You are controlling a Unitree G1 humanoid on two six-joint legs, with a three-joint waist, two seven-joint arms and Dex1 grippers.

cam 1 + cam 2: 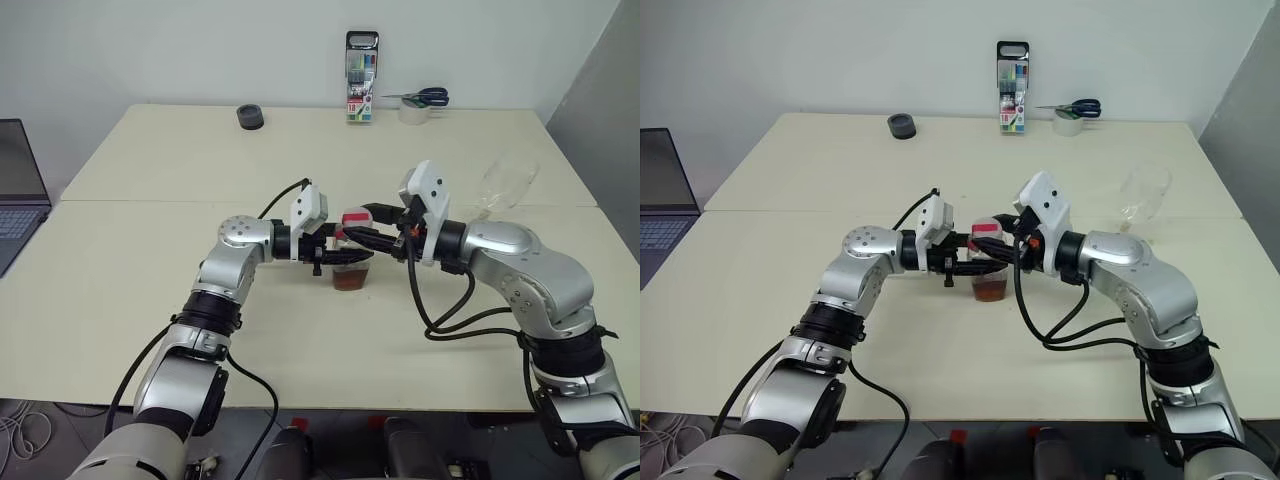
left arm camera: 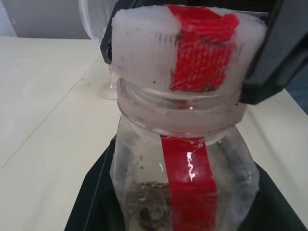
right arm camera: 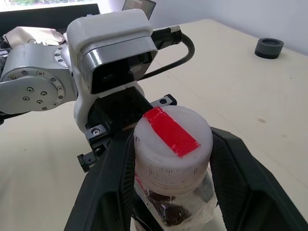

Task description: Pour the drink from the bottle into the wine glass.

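Over the table, bottle between both grippers.

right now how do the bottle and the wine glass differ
The bottle stands mid-table, gripped by the left gripper, while the wine glass stands free, far to the right. The bottle holds reddish-brown drink; the wine glass looks empty. The bottle wears a white-and-red cap; the wine glass is open-topped. Both are clear.

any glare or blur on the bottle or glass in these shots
Left wrist view: a bright glare streak on the bottle label, and the glass behind is soft. Left eye view: the glass is faint against the table, hard to outline.
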